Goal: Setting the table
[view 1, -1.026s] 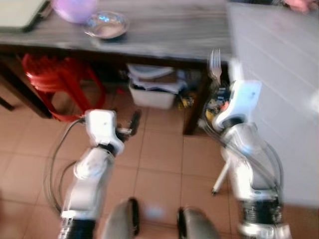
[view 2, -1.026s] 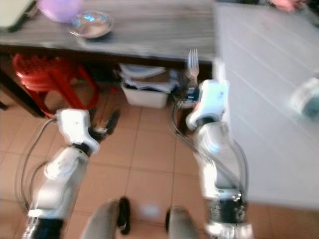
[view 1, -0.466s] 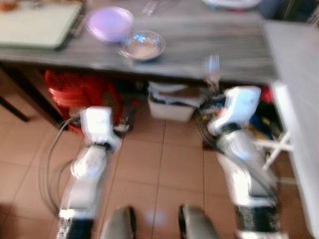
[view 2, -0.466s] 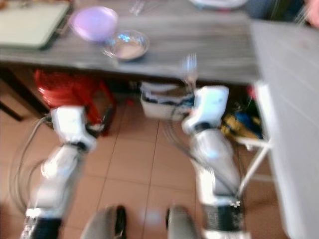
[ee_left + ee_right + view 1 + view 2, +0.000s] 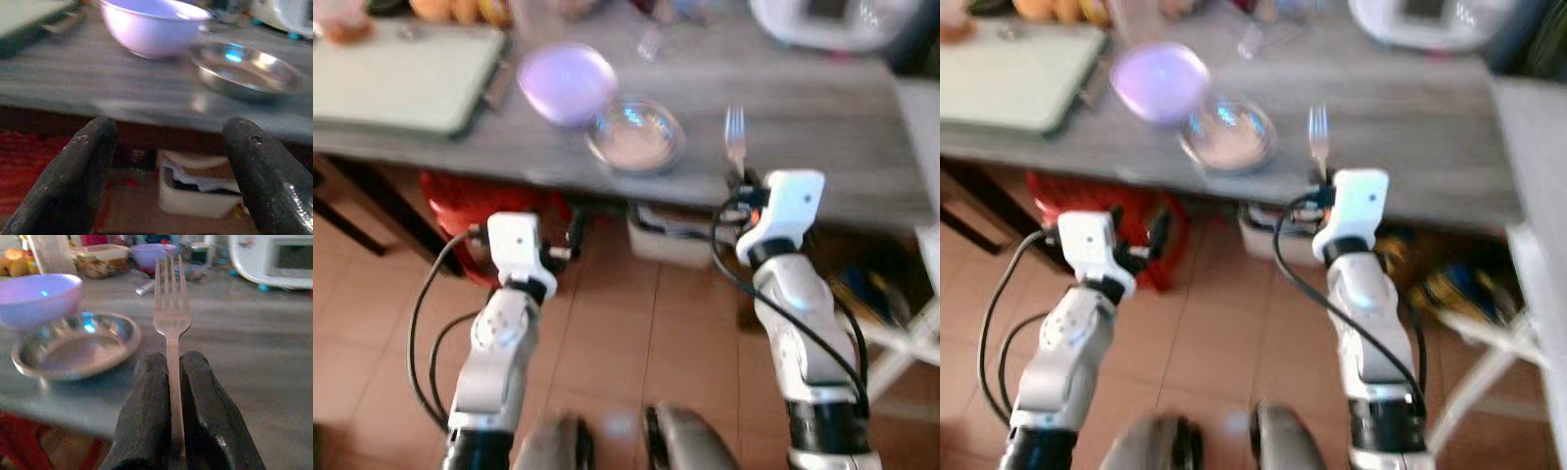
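Grey wood-grain table (image 5: 822, 117), ahead of both pincers, its near edge just beyond them. Lilac bowl (image 5: 568, 83) and steel dish (image 5: 636, 137), touching, ahead-left of the right gripper (image 5: 168, 382), likely settings already laid. Fork (image 5: 171, 308), clenched upright by its handle in the right gripper, tines up, apparently for carrying to the table; left gripper (image 5: 171, 161), released, fingers spread, holds nothing.

both arms raised forward, right pincer (image 5: 170, 396) clamped tight, left pincer (image 5: 168, 171) spread wide.
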